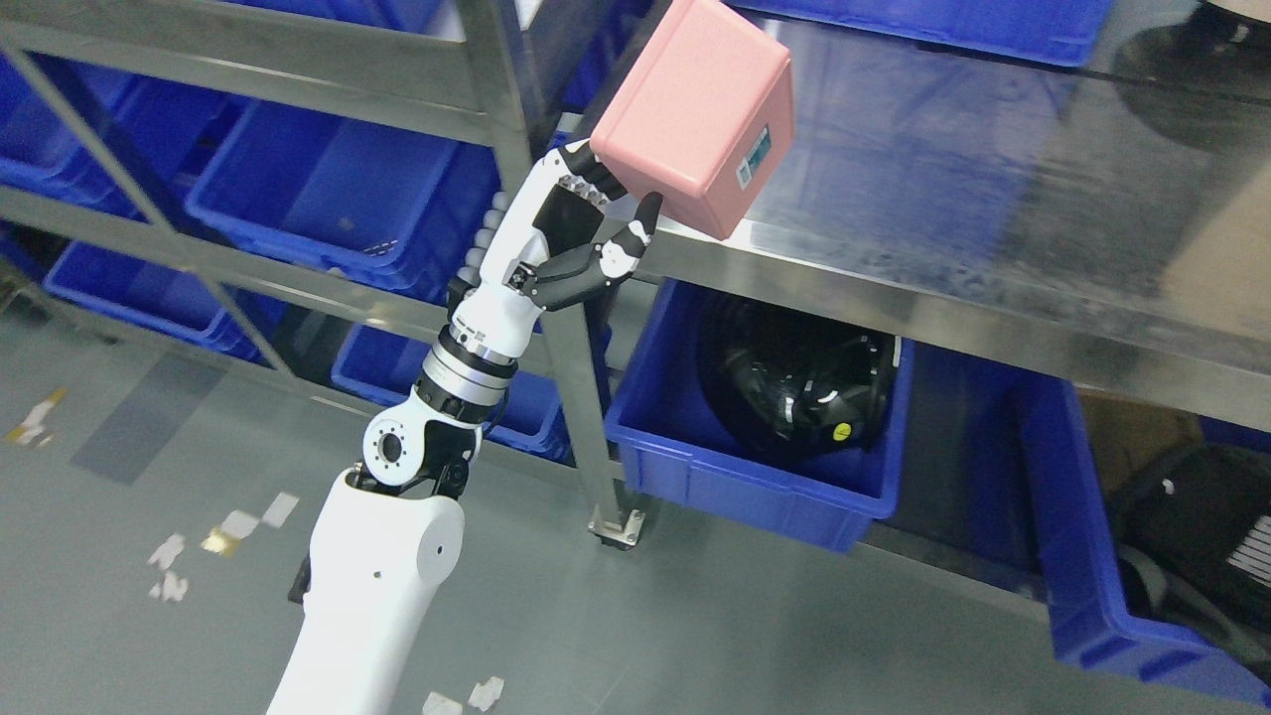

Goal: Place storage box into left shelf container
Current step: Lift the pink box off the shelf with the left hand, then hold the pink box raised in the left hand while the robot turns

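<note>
The left hand (586, 233) grips the pink storage box (695, 114) at its lower left corner, thumb beneath. The box is held tilted above the edge of the steel shelf (943, 199), beside the upright post (566, 367). Blue containers (328, 199) sit on the left shelf.

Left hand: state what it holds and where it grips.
The left hand holds the pink storage box by its lower left corner, thumb under the bottom edge.

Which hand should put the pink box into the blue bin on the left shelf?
Left. The left hand already grips the pink storage box, raised beside the blue bin on the left shelf. The right arm is out of view.
</note>
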Robot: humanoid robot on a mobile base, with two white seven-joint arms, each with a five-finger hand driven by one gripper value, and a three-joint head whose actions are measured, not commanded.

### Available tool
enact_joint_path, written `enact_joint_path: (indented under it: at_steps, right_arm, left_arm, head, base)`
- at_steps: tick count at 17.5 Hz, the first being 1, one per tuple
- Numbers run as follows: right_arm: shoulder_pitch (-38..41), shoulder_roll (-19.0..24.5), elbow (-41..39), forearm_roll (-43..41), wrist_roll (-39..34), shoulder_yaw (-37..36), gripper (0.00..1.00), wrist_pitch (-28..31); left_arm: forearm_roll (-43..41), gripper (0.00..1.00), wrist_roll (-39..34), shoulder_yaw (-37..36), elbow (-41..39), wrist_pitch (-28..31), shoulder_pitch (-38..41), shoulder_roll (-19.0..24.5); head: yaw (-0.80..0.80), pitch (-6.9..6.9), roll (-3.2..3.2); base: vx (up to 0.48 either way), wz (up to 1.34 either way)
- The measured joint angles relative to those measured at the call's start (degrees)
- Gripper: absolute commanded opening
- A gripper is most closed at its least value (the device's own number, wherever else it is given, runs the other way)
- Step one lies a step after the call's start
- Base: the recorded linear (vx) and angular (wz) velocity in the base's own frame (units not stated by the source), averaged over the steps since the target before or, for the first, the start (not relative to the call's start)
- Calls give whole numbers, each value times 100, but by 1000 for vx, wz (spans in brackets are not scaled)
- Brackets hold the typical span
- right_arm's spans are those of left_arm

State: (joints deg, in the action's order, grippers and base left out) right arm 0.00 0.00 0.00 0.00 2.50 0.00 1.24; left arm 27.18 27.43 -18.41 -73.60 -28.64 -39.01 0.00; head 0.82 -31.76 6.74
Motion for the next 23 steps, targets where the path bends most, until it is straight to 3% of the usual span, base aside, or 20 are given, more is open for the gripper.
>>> enact_joint_path:
  at_steps: [10, 18, 23]
  right_arm:
    - [0, 0, 0, 0, 3, 0, 100, 0]
    - [-2, 0, 0, 0, 21, 0, 100, 0]
    - [0, 0, 0, 0, -1, 0, 100, 0]
  left_arm:
    - [-26, 1, -350, -171, -702, 62, 538, 0]
    - [-35, 1, -358, -90, -909, 28, 754, 0]
    - [-37, 1, -358, -29, -985, 21, 896, 0]
  head:
    - [0, -2, 0]
    - [0, -3, 0]
    - [0, -3, 0]
  base:
    - [55, 1123]
    - [319, 1068]
    - [441, 364]
